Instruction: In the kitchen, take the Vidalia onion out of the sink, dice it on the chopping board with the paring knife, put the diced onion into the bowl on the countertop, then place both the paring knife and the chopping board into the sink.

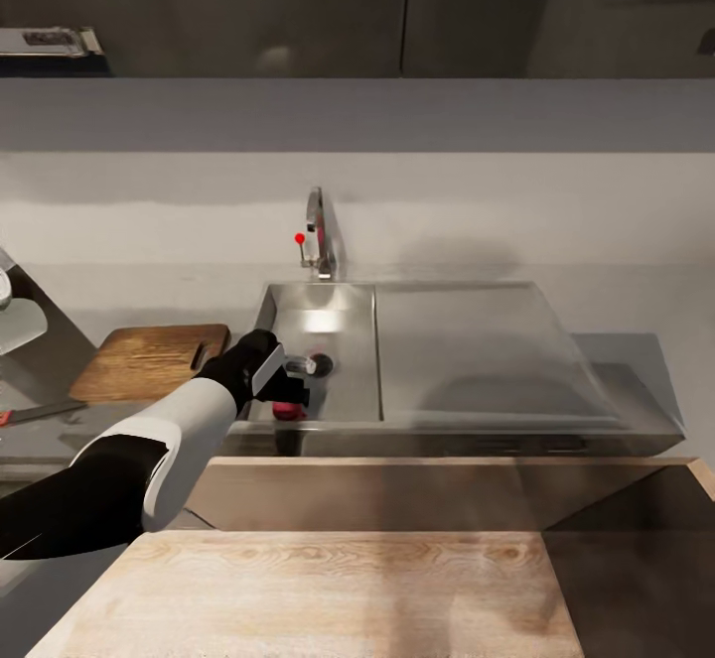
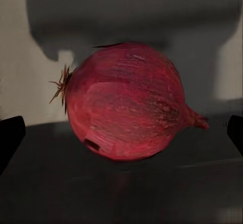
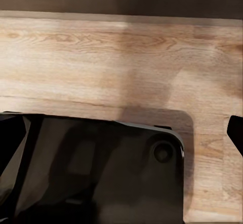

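The grey countertop carries the chopping board, paring knife and sink.

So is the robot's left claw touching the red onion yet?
Apart. In the left wrist view the onion sits between the left claw's two dark fingertips, with sink floor showing in the gap on each side.

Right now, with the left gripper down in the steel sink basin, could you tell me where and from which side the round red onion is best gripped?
Grip the round red onion across its widest middle. It lies on its side, root tuft and stem tip pointing sideways, so fingers should close on the smooth rounded flanks, not those tapering ends. Come from above, as the left gripper does: its open fingertips already straddle it in the steel sink basin.
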Tool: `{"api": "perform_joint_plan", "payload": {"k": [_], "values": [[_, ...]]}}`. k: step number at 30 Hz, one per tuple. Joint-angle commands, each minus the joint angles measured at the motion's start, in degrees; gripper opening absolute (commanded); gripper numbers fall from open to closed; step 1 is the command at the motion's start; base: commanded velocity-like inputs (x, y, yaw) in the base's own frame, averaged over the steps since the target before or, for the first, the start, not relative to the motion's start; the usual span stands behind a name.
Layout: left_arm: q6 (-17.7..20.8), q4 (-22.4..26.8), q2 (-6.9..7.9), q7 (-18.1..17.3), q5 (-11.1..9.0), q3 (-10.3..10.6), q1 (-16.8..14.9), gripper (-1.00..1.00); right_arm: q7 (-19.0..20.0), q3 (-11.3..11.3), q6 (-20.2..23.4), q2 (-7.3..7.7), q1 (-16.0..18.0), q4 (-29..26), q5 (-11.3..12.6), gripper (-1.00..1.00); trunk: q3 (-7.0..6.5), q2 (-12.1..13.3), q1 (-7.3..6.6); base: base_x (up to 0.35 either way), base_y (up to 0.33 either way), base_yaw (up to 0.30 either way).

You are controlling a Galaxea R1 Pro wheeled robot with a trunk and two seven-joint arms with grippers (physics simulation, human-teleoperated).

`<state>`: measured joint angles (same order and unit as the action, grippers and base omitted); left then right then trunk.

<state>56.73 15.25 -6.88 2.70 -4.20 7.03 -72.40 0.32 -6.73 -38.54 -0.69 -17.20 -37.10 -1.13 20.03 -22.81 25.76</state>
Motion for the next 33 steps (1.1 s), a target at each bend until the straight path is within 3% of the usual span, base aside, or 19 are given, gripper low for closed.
{"api": "perform_joint_plan", "payload": {"k": [1, 33], "values": [[0.22, 0.05, 0.05, 0.28, -0.46, 0.35, -0.03, 1.00, 0.03, 0.05, -0.05, -0.01, -0.03, -0.08, -0.10, 1.00, 0.16, -0.11, 0.03, -0.038, 0.023, 0.000], [0.22, 0.04, 0.02, 0.28, -0.46, 0.36, -0.02, 1.00, 0.05, 0.05, -0.06, -0.01, -0.01, -0.08, -0.10, 1.00, 2.27, -0.11, 0.03, 0.020, 0.001, 0.000]]}}
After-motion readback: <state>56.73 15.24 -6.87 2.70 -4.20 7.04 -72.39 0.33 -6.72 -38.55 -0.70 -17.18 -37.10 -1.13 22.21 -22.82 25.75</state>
